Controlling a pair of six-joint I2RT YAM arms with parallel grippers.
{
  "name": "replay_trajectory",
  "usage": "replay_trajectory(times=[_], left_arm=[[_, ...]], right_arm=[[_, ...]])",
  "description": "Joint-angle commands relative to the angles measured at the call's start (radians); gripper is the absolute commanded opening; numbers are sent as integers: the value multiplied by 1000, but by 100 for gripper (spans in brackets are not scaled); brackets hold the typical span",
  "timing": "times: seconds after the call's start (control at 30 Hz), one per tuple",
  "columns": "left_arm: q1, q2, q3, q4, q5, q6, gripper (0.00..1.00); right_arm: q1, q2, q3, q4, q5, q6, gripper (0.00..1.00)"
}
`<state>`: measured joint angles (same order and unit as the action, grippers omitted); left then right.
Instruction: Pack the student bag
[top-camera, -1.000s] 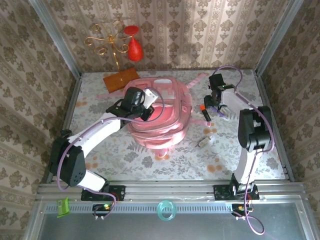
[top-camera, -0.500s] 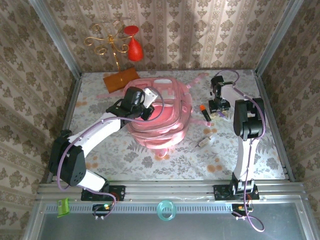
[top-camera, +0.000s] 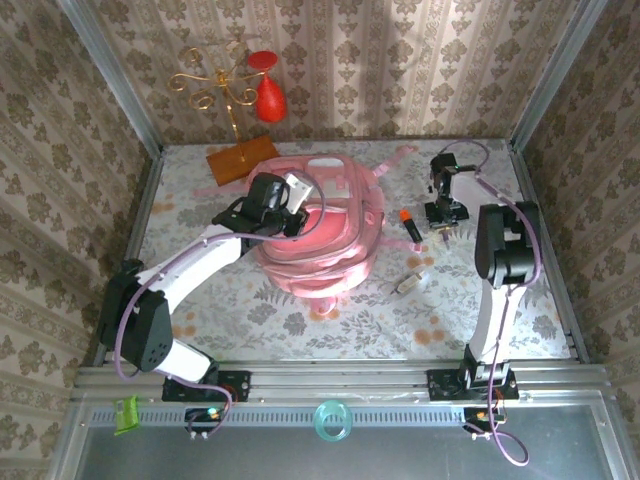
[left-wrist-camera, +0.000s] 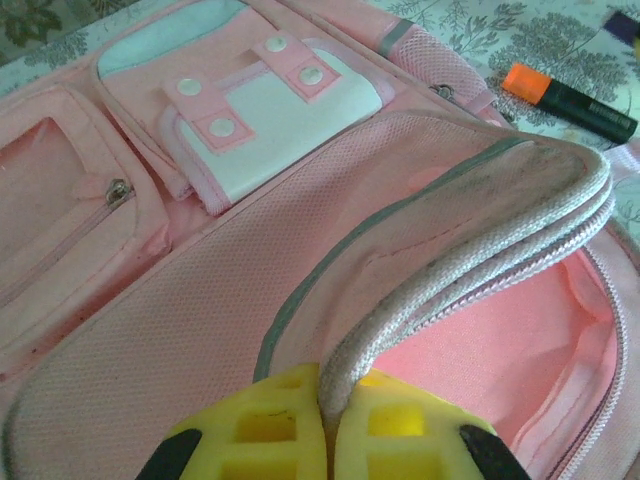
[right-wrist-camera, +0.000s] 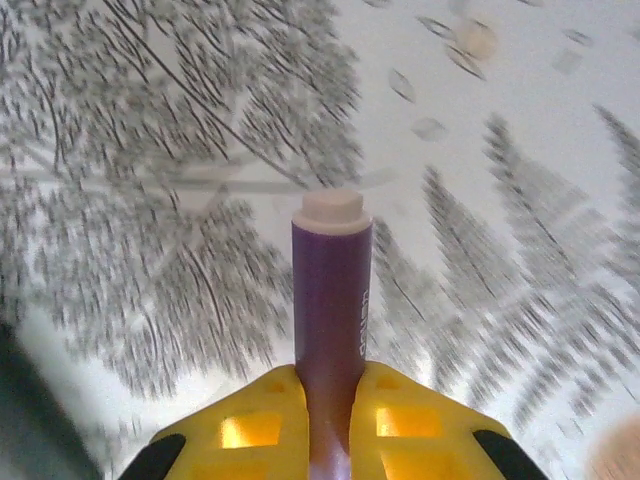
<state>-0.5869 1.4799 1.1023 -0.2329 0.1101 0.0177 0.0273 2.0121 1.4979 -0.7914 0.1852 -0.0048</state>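
Top external: bag (top-camera: 345, 265) lies flat mid-table, front pockets up, with loose items on the table (top-camera: 250, 310) to its right.

Left claw (top-camera: 296, 208) sits over the middle of the bag. In the left wrist view, its fingers are pinched together on the zipper rim (left-wrist-camera: 480, 250) of the main compartment. That lifts the flap so the mouth gapes, and the pink lining (left-wrist-camera: 520, 350) shows inside. Reads as a hold-open job: one arm props the mouth, the other feeds it.

Right claw (top-camera: 443, 222) is down at the table, right of the bag and well apart from it. In the right wrist view it's clamped on a purple marker (right-wrist-camera: 331, 290), gripped by the body, white end cap pointing away from the fingers. The floral tabletop behind is blurred, so I can't tell if the marker is off the surface.

Orange-capped marker (top-camera: 409, 225) lies between the bag and the right claw, untouched. There's a small pale item (top-camera: 405, 284) nearer the arm bases, too small to identify.

Judgement: this is the pick step for the purple marker, and I see nothing packed in the compartment. Next it needs a lift, a carry past the orange one, and a drop into the propped gap. Risks: the long overhang tilts in the grip, or the rim slips from the pinch and the mouth closes.
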Motion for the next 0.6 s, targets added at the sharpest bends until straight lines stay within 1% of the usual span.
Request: replay_trajectory(times=[0.0, 0.13, 0.2, 0.27, 0.33, 0.4, 0.43, 0.47, 0.5, 0.57], left_arm=[[19, 4, 72, 28, 56, -127, 0], [55, 7, 125, -18, 125, -158, 0], [71, 9, 158, -43, 165, -161, 0], [76, 13, 197, -68, 187, -169, 0], [76, 19, 238, -93, 198, -190, 0], [76, 25, 284, -118, 201, -231, 0], [76, 28, 302, -128, 205, -243, 0], [76, 29, 318, -136, 210, -251, 0], [76, 28, 325, -138, 209, -259, 0], [75, 30, 332, -133, 206, -271, 0]], right_arm=[[52, -248, -60, 54, -49, 40, 3], [195, -441, -192, 222, -305, 87, 2], [268, -494, -250, 365, -470, 188, 2], [336, -520, -291, 499, -569, 303, 4], [385, -536, -358, 671, -568, 520, 4], [423, -543, -457, 894, -543, 799, 4], [439, -548, -503, 1006, -506, 912, 4], [467, -550, -549, 1103, -432, 1000, 4], [497, -550, -574, 1141, -351, 1081, 4], [552, -530, -581, 1159, -239, 1153, 4]])
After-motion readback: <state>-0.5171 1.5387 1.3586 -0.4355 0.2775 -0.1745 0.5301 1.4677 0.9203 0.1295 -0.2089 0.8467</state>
